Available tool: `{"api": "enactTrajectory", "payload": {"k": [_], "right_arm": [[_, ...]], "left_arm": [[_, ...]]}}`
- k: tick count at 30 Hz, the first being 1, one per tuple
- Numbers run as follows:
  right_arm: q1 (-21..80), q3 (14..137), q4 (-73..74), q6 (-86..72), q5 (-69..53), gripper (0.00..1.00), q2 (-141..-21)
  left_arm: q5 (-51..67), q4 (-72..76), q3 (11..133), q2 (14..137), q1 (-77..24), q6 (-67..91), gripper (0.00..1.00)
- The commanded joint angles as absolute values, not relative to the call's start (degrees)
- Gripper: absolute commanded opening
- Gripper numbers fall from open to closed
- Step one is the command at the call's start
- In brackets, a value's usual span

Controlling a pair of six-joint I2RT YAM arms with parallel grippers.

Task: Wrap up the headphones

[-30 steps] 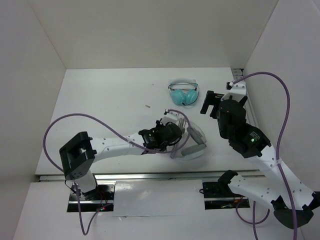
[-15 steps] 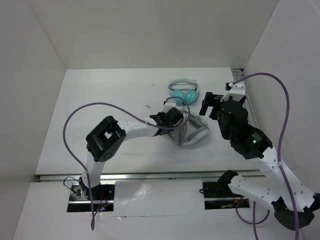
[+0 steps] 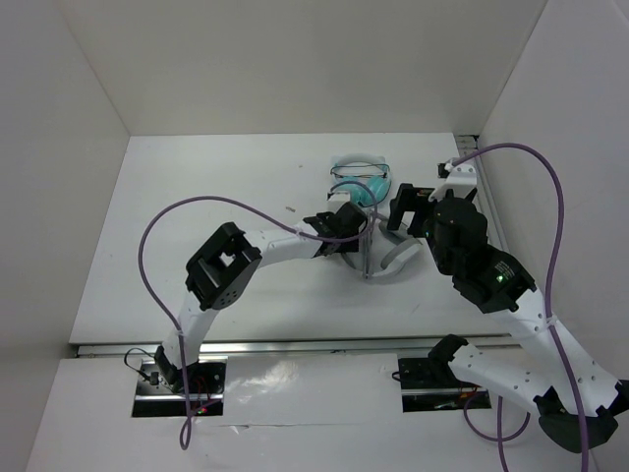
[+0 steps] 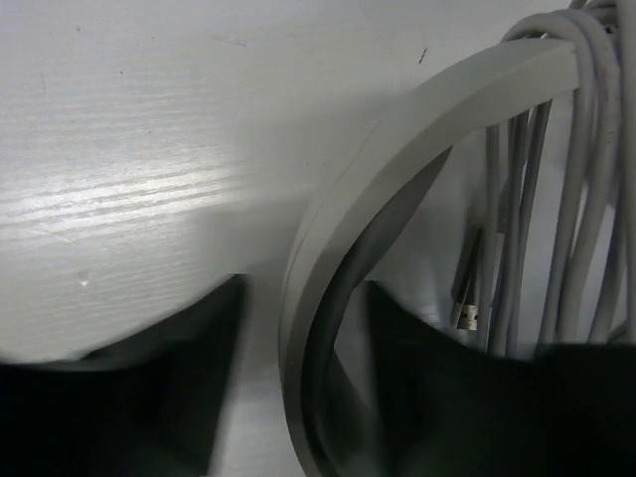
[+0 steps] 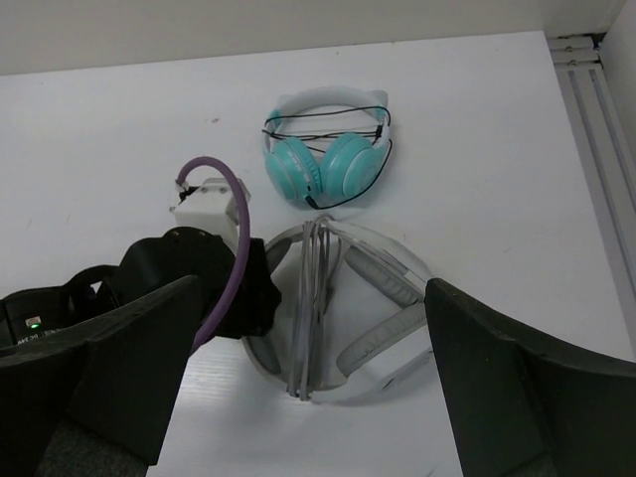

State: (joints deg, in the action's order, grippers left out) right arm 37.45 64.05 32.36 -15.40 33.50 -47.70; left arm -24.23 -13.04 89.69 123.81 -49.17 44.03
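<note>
The headphones (image 5: 393,288) lie flat on the white table, pale grey with grey ear pads, next to the teal pair. Their cable (image 5: 313,308) is wound in several turns across the headband and cups. In the top view the headphones (image 3: 395,260) sit right of centre. My left gripper (image 4: 303,298) is open, one dark finger (image 4: 149,397) on each side of the headband (image 4: 417,129), with a gap on both sides. The cable's plug (image 4: 467,310) hangs inside the band. My right gripper (image 5: 313,298) hovers above the headphones, open wide and holding nothing.
Small teal headphones (image 5: 323,149) with a thin dark cord lie just beyond the grey pair, almost touching it. White walls enclose the table on the left, back and right. A metal rail (image 5: 596,149) runs along the right edge. The left arm's purple cable (image 3: 197,211) arcs over the table.
My left gripper carried the headphones back and right toward the teal pair, then opened. The right gripper shifted a little left, over the headphones.
</note>
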Motion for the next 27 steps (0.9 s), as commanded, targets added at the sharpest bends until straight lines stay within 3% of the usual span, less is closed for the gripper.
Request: {"api": "enactTrajectory", "payload": {"k": [1,3,12,18,23,27], "right_arm": [[37.18,64.25,32.61,-15.47,32.26,1.0,-47.02],[37.18,64.77,32.61,-15.47,30.68,1.0,-47.02],[37.18,66.45,32.61,-17.13,24.86,1.0,-45.18],[37.18,78.21,43.4,-17.67,22.6,1.0,-44.56],[33.67,83.75,50.88,-16.44,13.81,1.0,-40.96],[27.52,87.44,57.47,-13.37,9.15,1.0,-39.73]], "left_arm": [[-25.31,-14.41,88.95,120.07,-49.13,48.6,0.75],[-25.84,-14.41,86.93,118.4,-48.61,48.6,1.0],[-31.54,-15.98,78.94,97.26,-52.99,46.59,1.0],[-42.6,-37.04,75.24,73.6,-58.17,48.78,1.0],[-43.33,-50.08,71.9,51.55,-60.38,51.33,1.0],[-43.33,-62.64,73.29,45.89,-60.38,55.27,1.0]]}}
